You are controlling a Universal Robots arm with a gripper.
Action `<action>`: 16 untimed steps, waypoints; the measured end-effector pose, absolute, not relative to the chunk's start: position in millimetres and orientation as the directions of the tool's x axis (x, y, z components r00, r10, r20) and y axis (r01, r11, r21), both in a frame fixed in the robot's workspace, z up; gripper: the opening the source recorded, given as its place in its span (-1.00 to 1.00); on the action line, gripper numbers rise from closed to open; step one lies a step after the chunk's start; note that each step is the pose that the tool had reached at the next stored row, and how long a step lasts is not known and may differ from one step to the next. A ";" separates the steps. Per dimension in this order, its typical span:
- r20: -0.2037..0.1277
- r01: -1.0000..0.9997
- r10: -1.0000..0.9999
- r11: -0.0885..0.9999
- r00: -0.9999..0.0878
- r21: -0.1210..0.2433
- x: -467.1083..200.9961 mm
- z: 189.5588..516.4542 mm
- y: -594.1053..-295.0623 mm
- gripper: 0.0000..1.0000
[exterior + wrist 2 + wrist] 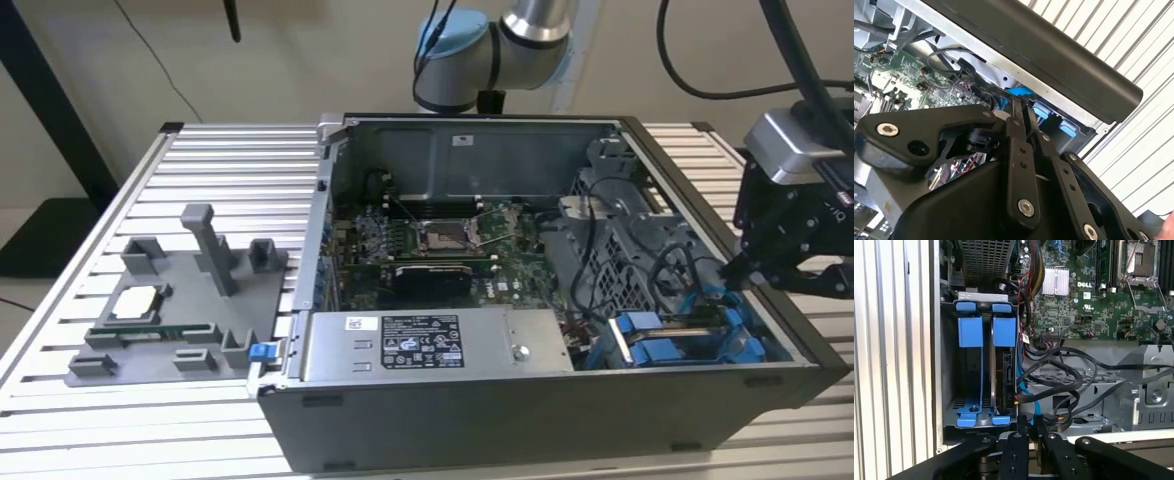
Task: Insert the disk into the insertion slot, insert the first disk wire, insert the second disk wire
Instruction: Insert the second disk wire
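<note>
In the exterior view, the open computer case [534,420] sits on the slatted worktop [200,160]. Toward the exterior view's right, the gripper [734,272] hangs just above the blue-railed insertion slot [681,345] in the case's corner. In the first wrist view, the disk [1005,372] stands on edge inside the slot's bay nearer the black cables [1064,372]. In both wrist views, the gripper's fingers are drawn together.

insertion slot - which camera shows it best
The first wrist view: it looks straight into the insertion slot, rails and all. The exterior view shows it slantwise in a corner of the case; the second wrist view shows its blue tabs past the gripper.
</note>
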State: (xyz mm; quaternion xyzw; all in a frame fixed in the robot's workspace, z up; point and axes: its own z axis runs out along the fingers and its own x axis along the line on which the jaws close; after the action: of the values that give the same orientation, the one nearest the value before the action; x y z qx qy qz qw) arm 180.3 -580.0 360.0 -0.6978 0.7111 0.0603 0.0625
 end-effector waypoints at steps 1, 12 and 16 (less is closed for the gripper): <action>-0.174 -1.000 -0.985 0.019 -0.019 -0.001 180.3 360.2 -580.0 1.00; -0.187 -1.000 -0.982 0.020 -0.019 -0.003 172.2 371.8 -580.0 -1.00; -0.187 -1.000 -0.982 0.020 -0.019 -0.003 172.7 371.8 -581.4 1.00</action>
State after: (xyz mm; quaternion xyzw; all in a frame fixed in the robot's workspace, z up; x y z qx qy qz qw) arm 172.7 -581.4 371.8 -0.6972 0.7107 0.0649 0.0680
